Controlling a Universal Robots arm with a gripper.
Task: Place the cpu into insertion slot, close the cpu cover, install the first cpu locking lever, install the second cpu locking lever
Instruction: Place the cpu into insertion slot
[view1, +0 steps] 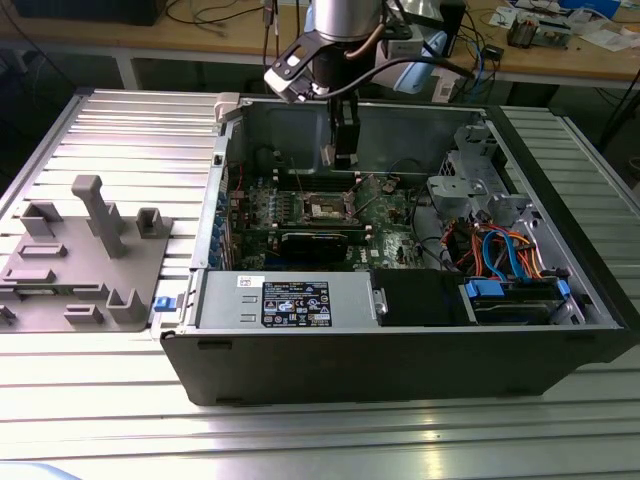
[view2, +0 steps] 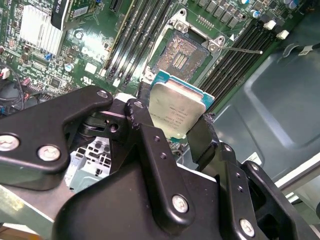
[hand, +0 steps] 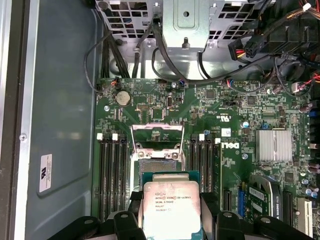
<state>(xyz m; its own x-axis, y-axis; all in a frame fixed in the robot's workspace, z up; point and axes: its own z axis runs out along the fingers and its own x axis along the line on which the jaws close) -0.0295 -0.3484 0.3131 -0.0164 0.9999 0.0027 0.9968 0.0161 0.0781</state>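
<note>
Hand (view2: 172, 115) gripping cpu (view2: 177, 106) by its edges | cpu held above insertion slot (view2: 180, 54) | cpu cover (hand: 156, 131) open

The exterior view looks down from well back on the whole open computer case (view1: 400, 355), the insertion slot (view1: 325, 207) small inside it. Both wrist views sit close above the insertion slot (view2: 180, 55) (hand: 155, 162), seeing it past the cpu (view2: 176, 107) (hand: 171, 205) from different sides.
</note>
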